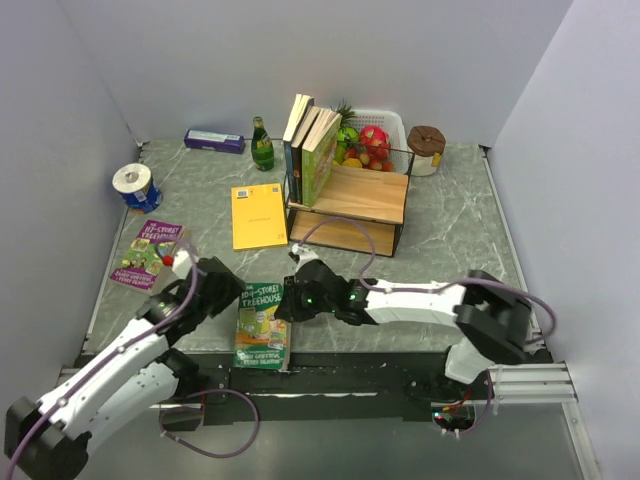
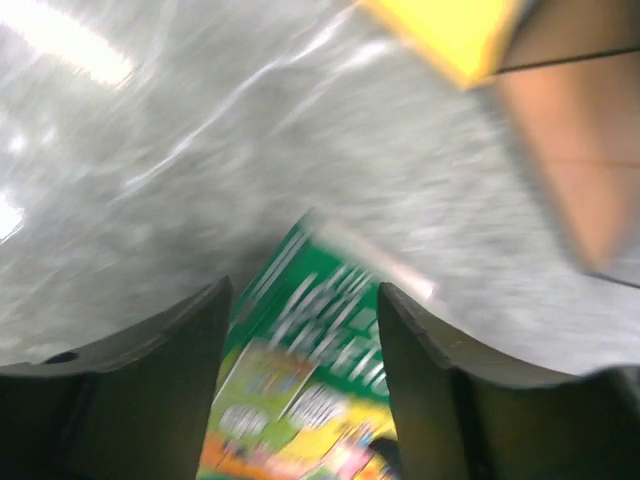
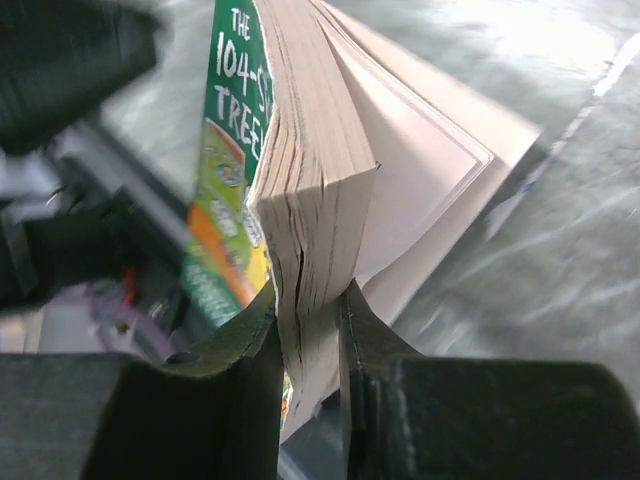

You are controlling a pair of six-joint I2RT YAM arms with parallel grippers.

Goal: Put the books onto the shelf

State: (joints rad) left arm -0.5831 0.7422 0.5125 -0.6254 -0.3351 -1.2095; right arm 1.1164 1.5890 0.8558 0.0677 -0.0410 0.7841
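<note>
While our right pincer pinches the green book by its pages, likely to upend it, our left pincer hangs spread nearby.

The shelf is built of light matt wooden boards in a thin black metal frame. In front of it, the green book is covered in glossy card over matt paper pages. Behind it, the basket is moulded in white plastic. The table is finished smooth, grey-marbled and slightly shiny.
</note>
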